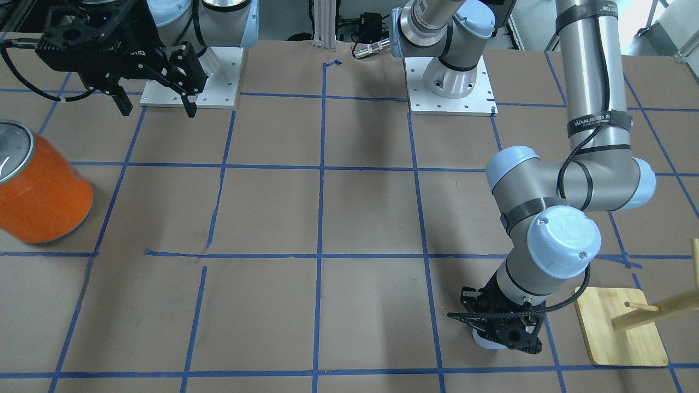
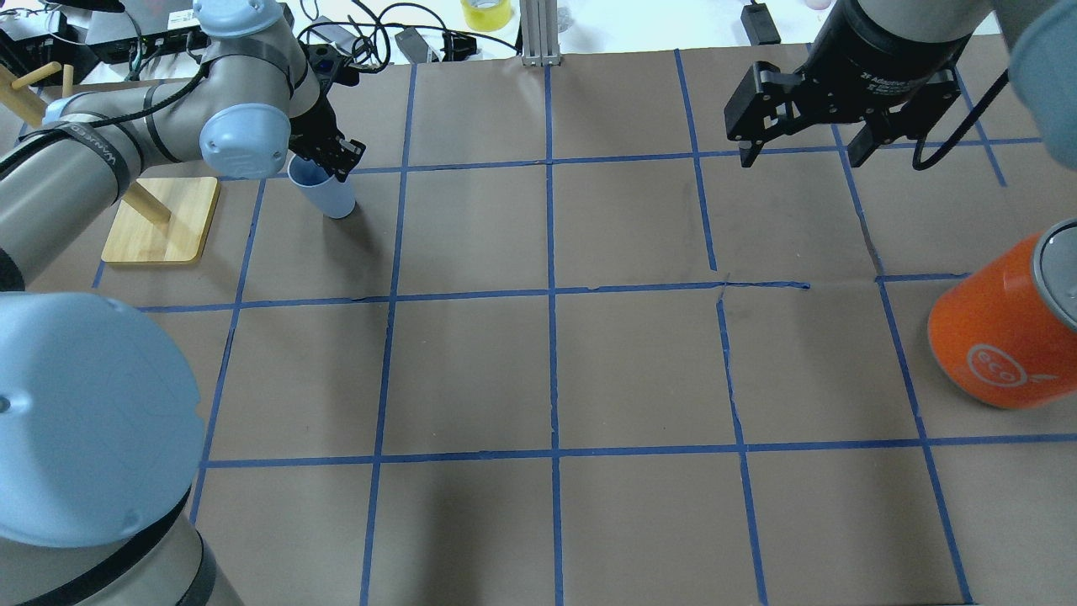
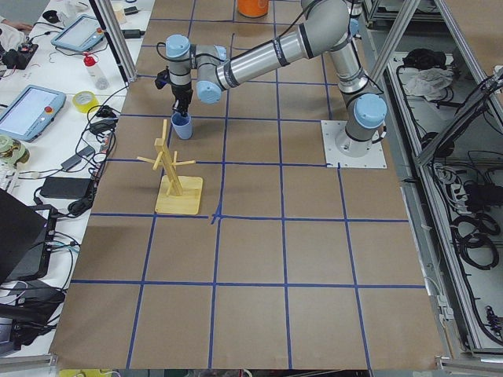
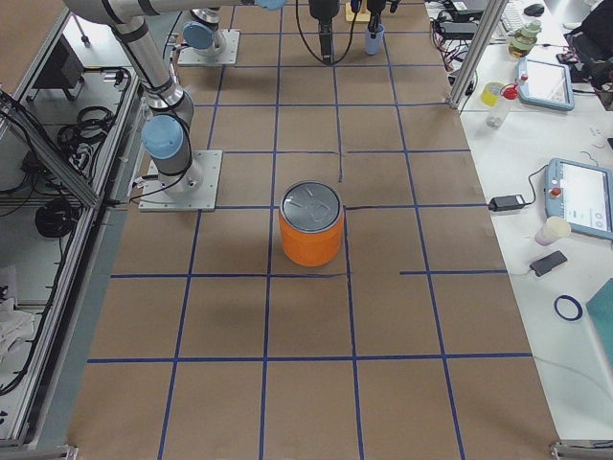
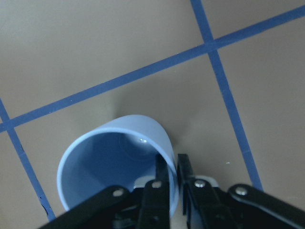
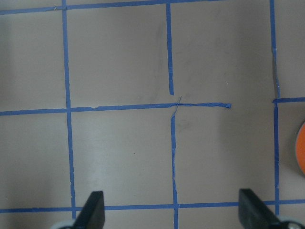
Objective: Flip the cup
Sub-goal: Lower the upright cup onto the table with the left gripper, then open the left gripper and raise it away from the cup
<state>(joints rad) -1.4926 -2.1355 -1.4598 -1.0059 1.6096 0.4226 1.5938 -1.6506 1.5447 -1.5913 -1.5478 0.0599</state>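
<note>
Upper left overhead, my left gripper (image 5: 173, 164) pinches the wall of the small pale blue tapered cup (image 2: 335, 200); my right gripper (image 2: 803, 156) hangs spread.

Right tool (image 6: 171, 206) spread wide above taped table (image 6: 119, 152); orange can (image 6: 301, 148) rightmost.

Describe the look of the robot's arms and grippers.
The left arm and right arm are silver tubes with pale blue joint caps. The left arm carries black straps with white lettering and a black braided cable. The left gripper and right gripper are black, with two thin jaws.
</note>
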